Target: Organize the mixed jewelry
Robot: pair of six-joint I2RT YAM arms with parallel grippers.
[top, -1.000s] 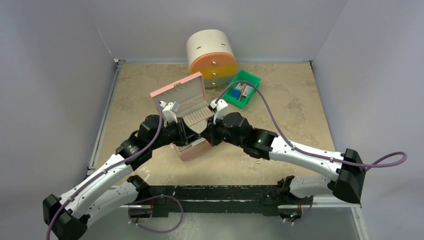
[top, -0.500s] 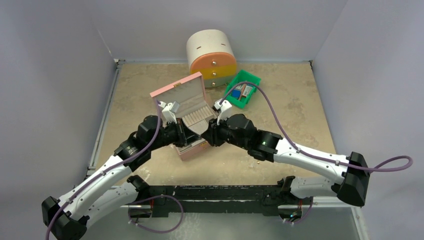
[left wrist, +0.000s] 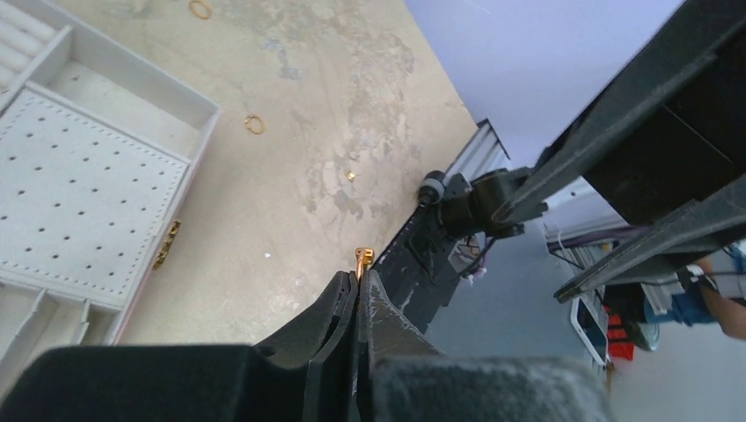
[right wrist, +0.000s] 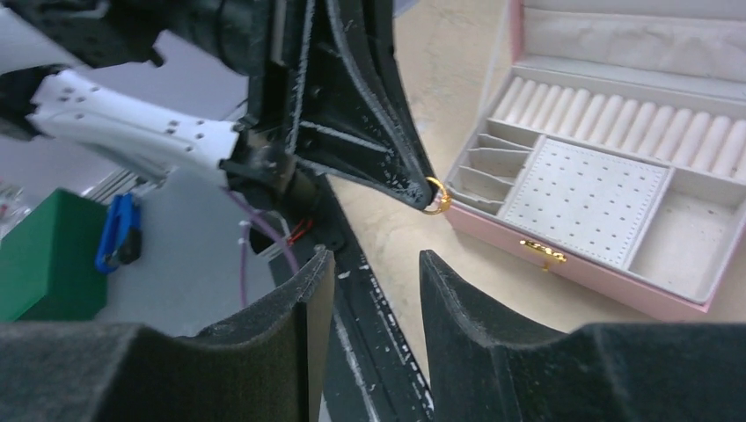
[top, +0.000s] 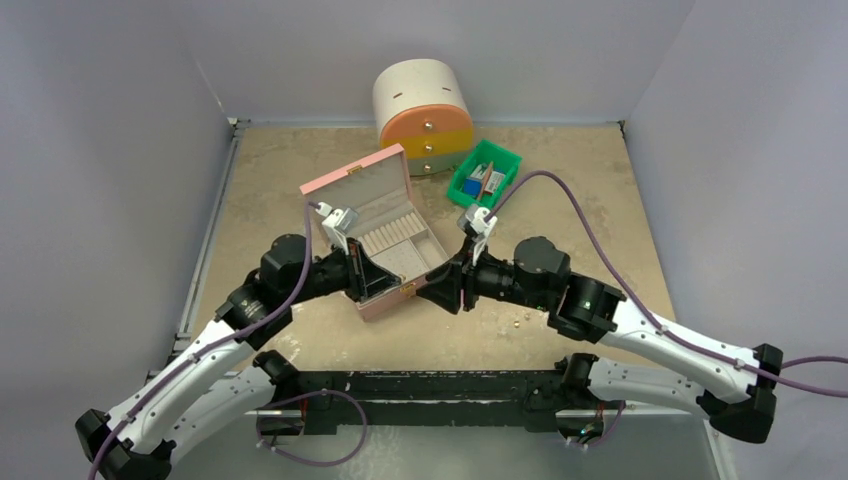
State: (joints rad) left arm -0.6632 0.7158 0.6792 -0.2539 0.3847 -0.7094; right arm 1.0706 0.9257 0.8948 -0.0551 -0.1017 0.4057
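One gold ring (right wrist: pixel 435 196) is sitting clamped in left tool (left wrist: pixel 359 280); right tool (right wrist: pixel 374 260) is gaping, empty. Next, likely: passing ring to right tool.

The overhead view is lit softly and evenly from above, without glare. The mottled beige tabletop (top: pixel 600 210) carries only faint, diffuse shadows under the black-and-white robot arms (top: pixel 200 350). In the left wrist view, the black padded fingers (left wrist: pixel 325 325) at the bottom edge are out of focus, and the pale wall at upper right looks washed out. In the right wrist view, the black foam fingers (right wrist: pixel 264 352) blur along the bottom, while the thin gold ring (right wrist: pixel 434 195) at centre shows a small glint.
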